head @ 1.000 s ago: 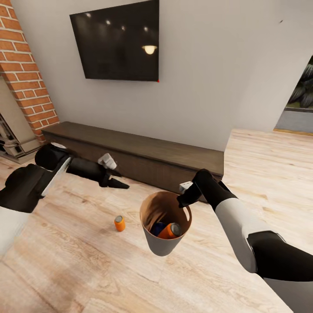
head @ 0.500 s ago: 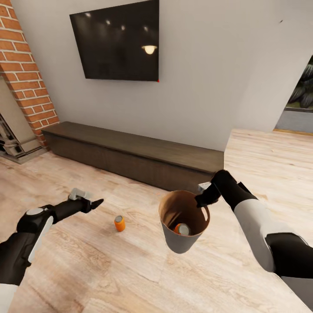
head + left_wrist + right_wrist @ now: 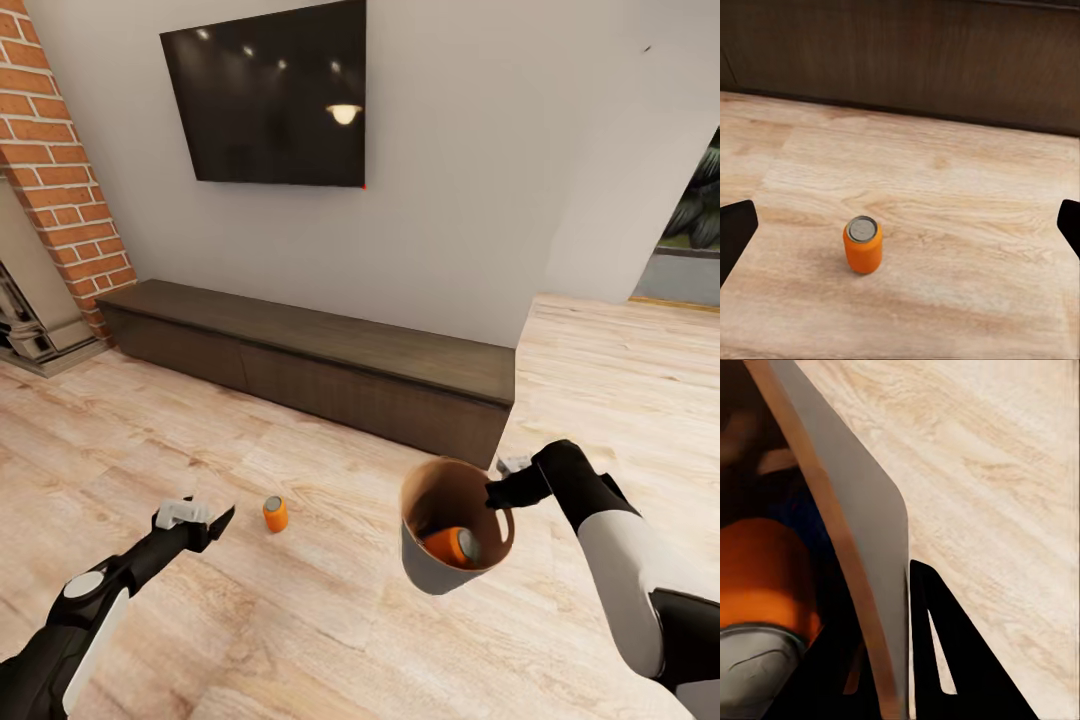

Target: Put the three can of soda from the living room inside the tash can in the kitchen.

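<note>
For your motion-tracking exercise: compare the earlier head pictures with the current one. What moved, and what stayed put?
The left gripper swung from beside the bench down toward the upright can on the floor, jaws open. The right gripper, holding the trash can, carried it rightward and lower. The floor can and bench stayed put.

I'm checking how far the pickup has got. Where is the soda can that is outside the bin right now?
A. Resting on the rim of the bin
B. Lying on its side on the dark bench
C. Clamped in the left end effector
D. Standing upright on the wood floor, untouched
D: the soda can stands upright on the wood floor, and the left end effector is open and apart from it.
</note>
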